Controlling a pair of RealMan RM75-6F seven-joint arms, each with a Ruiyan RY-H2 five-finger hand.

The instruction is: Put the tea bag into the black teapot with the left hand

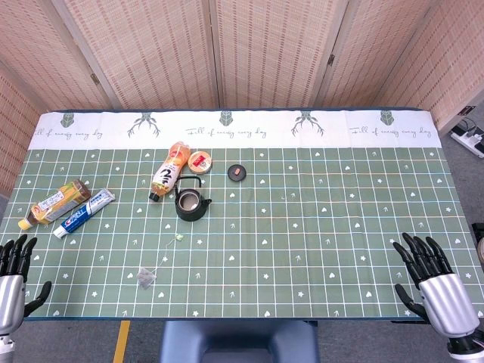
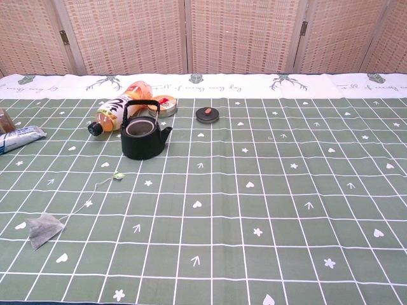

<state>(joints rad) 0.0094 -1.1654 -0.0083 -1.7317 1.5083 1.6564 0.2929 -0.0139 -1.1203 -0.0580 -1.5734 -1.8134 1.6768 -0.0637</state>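
My left hand [image 1: 13, 281] sits at the near left corner of the table [image 1: 318, 227], fingers spread and pointing away from me, holding nothing; I only get it in the head view. My right hand [image 1: 432, 280] mirrors it at the near right corner, fingers fanned apart and likewise empty. The tea bag [image 1: 146, 278] lies flat on the green checked cloth close to the near edge, left of centre and well clear of both hands. Its string [image 1: 165, 257] runs away from the pouch toward the far right, ending in a small yellow-green tag [image 1: 180, 238], so the long axis of bag and string is a diagonal from near left to far right, with the tag end aimed roughly at the teapot. The teapot [image 1: 190, 204] stands upright further back, left of the table's middle, with its handle raised and its mouth uncovered; in the chest view I can see down onto a metal rim inside it. Its lid [image 1: 237, 172], black with a reddish knob, rests on the cloth behind and to the right of the pot, apart from it. A bottle [image 1: 169, 171] lies on its side just behind the teapot, cap toward the near left, with a tin [image 1: 200, 160] beside it. Toward the left edge lie a toothpaste tube [image 1: 84, 212] and a second bottle [image 1: 54, 203], side by side.
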